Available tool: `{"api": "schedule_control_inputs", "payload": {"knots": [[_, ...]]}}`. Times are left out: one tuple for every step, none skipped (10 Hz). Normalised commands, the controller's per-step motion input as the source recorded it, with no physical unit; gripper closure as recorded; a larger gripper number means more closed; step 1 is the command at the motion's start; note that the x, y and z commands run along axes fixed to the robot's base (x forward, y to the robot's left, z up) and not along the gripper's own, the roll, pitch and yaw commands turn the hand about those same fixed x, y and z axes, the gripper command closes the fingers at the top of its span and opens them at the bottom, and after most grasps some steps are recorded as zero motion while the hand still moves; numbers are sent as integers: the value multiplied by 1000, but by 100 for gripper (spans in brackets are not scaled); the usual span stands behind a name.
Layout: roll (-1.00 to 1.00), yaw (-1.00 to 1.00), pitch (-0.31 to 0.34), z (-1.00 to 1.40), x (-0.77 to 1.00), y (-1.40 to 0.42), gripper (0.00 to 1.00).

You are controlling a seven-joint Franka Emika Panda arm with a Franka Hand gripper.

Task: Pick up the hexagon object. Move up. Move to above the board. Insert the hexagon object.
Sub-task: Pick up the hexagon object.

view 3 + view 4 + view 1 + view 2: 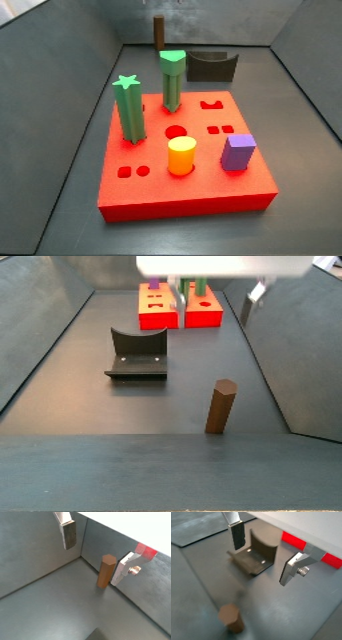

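Note:
The hexagon object (pixel 105 571) is a slim dark-brown prism post standing upright on the grey floor, also seen in a wrist view (pixel 230 617) and in a side view (pixel 221 406). It stands alone, near the enclosure's wall, with the fixture between it and the board. My gripper (pixel 91 566) hangs open above the floor with nothing between its fingers, and the post is beside one silver finger (pixel 124 569), apart from it. The red board (pixel 187 190) with shaped holes lies at the other end of the floor. Only a red strip of the board (pixel 294 539) shows in a wrist view.
The dark fixture (pixel 138 356) stands on the floor between post and board; it also shows under the gripper (pixel 254 554). On the board stand a green star-topped post (pixel 130 110), another green post (pixel 173 80), a yellow cylinder (pixel 181 155) and a purple block (pixel 239 150). Grey walls enclose the floor.

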Motion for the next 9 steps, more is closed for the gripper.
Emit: {"api": "schedule_control_inputs", "payload": {"knots": [[-111, 251, -227, -660, -74, 820, 0], [-114, 231, -247, -629, -123, 820, 0], [-119, 260, -236, -560, -46, 809, 0], [-137, 286, -236, -549, 0, 774, 0], [-141, 294, -234, -537, 0, 763, 0], [-141, 280, -239, -580, 0, 717, 0], [-123, 291, -237, -609, 0, 689, 0], [-107, 277, -243, -643, 0, 640, 0], [0, 0, 0, 0, 0, 40, 0]]}}
